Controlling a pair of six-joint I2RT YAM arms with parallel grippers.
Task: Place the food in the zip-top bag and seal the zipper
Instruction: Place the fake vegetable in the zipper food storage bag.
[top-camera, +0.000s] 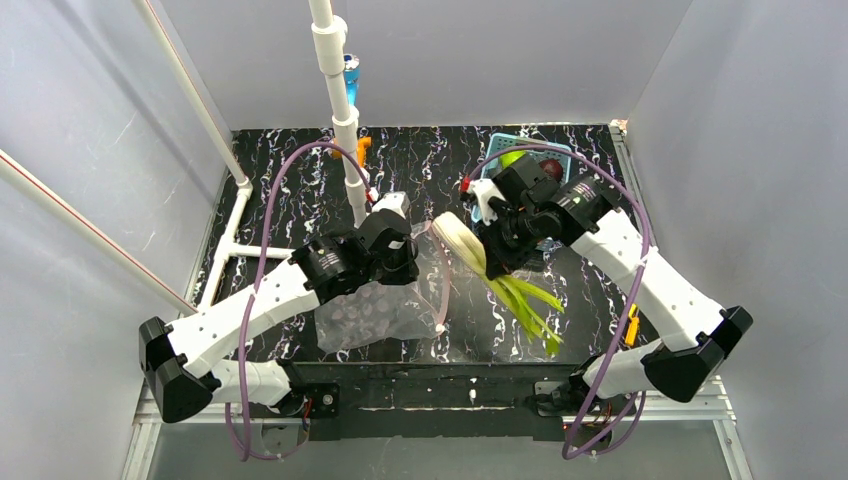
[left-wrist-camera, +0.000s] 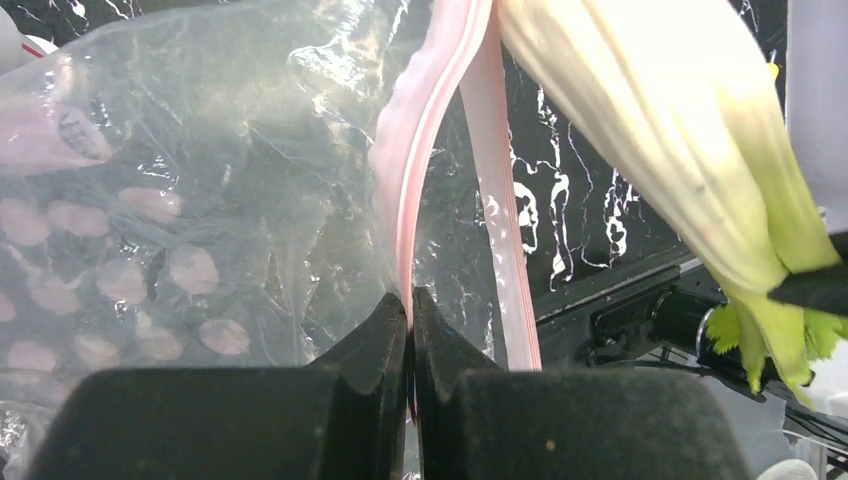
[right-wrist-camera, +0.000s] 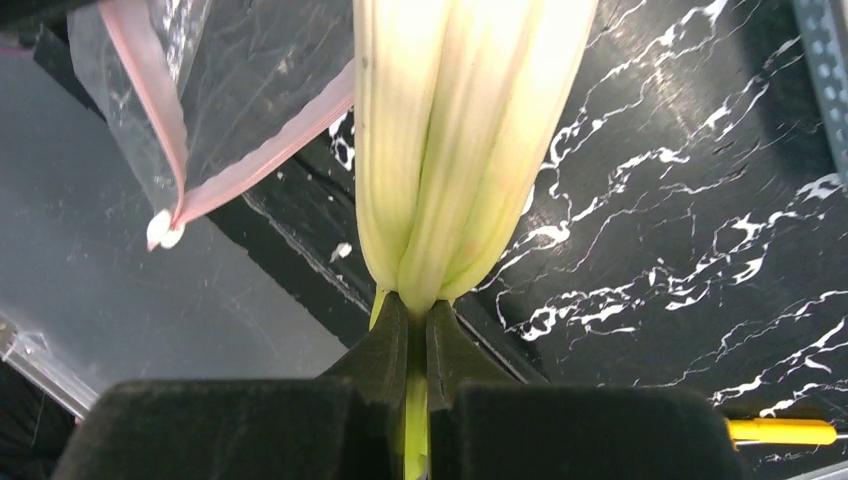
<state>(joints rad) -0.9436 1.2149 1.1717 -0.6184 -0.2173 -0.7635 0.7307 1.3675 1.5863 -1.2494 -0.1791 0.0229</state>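
Currently, the left gripper (left-wrist-camera: 410, 298) is clamped on the zipper (left-wrist-camera: 418, 110), holding the zip-top bag (top-camera: 375, 310) open, while the right gripper (right-wrist-camera: 410, 312) grips the celery (right-wrist-camera: 460, 150) just outside the mouth, with no food visibly bagged and sealing not yet done.

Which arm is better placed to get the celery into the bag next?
Right. The right gripper is shut on the celery, its white end beside the open mouth of the bag; the left gripper is occupied pinching the zipper.

Grey walls (top-camera: 480, 60) enclose a black table (top-camera: 430, 160) (white-veined marble).
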